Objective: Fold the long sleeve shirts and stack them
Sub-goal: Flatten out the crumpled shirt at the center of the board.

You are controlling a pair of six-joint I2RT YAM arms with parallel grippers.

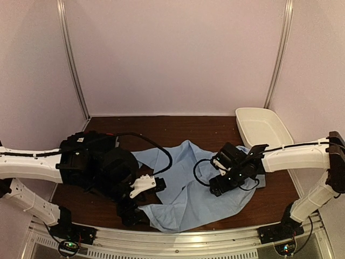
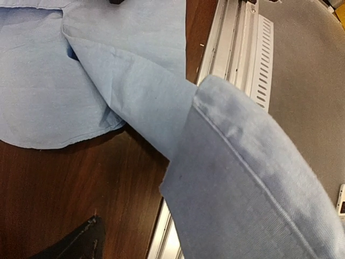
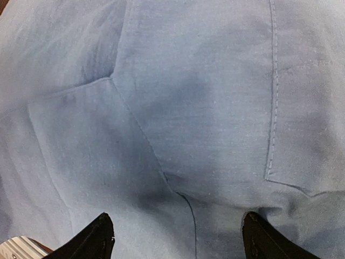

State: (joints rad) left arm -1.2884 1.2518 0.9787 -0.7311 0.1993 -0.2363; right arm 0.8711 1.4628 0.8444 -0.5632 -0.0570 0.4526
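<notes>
Light blue shirt [image 1: 183, 186]: lies rumpled across the middle of the brown counter [image 1: 178, 127], between the 2 arms. Shows a stitched chest pocket [image 3: 307, 108] and soft creases beneath the right pincer [image 3: 178, 237], fingertips apart over the cloth. Drapes 1 sleeve cuff [image 2: 253, 178] close before the left wrist camera, beside the near metal rail [image 2: 237, 48]. Left pincer [image 1: 144, 188]: fingertips apart.
</notes>
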